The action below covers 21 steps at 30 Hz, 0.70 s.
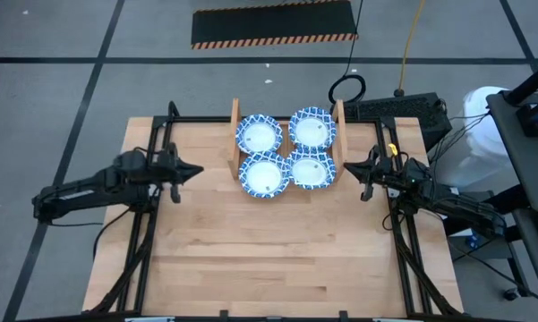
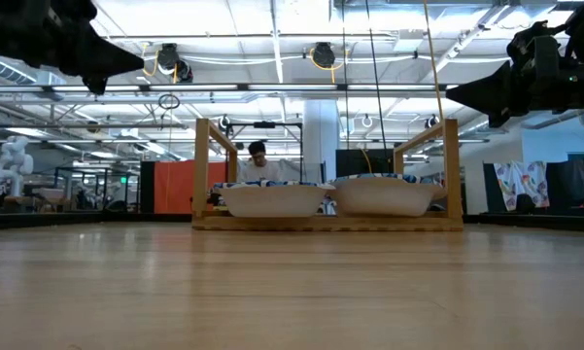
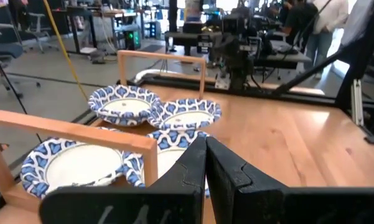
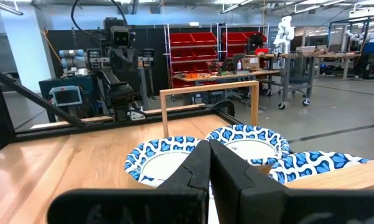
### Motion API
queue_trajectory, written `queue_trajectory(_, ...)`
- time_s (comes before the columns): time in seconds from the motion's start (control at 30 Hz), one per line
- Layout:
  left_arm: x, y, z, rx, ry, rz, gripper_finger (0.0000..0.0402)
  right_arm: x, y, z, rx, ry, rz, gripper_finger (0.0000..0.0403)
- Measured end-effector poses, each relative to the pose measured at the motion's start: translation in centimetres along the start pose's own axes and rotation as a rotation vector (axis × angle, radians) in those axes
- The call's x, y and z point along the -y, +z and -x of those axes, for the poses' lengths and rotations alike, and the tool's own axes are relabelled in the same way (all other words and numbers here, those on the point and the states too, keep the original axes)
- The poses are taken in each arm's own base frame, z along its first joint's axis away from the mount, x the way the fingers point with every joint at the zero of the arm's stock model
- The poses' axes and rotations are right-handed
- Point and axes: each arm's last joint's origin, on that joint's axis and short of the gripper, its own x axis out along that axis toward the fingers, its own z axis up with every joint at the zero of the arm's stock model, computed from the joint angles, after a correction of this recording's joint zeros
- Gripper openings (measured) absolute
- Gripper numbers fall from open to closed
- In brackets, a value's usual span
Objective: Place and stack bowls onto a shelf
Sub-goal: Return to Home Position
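Several blue-and-white rimmed bowls sit on the shelf's (image 1: 235, 134) slats, two in a far row (image 1: 259, 136) (image 1: 312, 128) and two in a near row (image 1: 264, 174) (image 1: 311, 170). I cannot tell whether any of them is a stack. The low view shows the near bowls (image 2: 272, 199) (image 2: 384, 194) between the upright side boards. My left gripper (image 1: 197, 168) (image 3: 205, 149) hangs shut above the table, left of the shelf. My right gripper (image 1: 347, 168) (image 4: 208, 152) hangs shut to the shelf's right. Both point at the shelf and neither touches anything.
The wooden tabletop (image 1: 277, 259) lies bare on the near side of the shelf. Black frame rails (image 1: 152, 215) (image 1: 403, 241) run along the left and right sides. A black box and cables (image 1: 394, 109) sit at the far right corner. A person (image 2: 260, 160) sits in the room beyond.
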Motion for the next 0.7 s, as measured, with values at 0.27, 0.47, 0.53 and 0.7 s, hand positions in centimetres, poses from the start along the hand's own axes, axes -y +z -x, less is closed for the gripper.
queue_trajectory(0.27,-0.1,-1.7,-0.4,-0.062,0.000,-0.040,0.0015,0.0,0.0,0.0,0.000,0.000,-0.020,0.0000)
queue_trajectory(0.47,-0.1,-2.9,-0.7,-0.091,0.000,-0.043,0.0015,0.0,0.0,0.0,0.000,0.000,-0.038,0.0000)
queue_trajectory(0.53,-0.2,-3.2,-0.7,-0.092,0.000,-0.043,0.0015,0.0,0.0,0.0,0.000,0.000,-0.038,0.0000)
queue_trajectory(0.7,-0.1,-3.9,-0.4,-0.075,0.000,-0.043,0.0015,0.0,0.0,0.0,0.000,0.000,-0.038,0.0000)
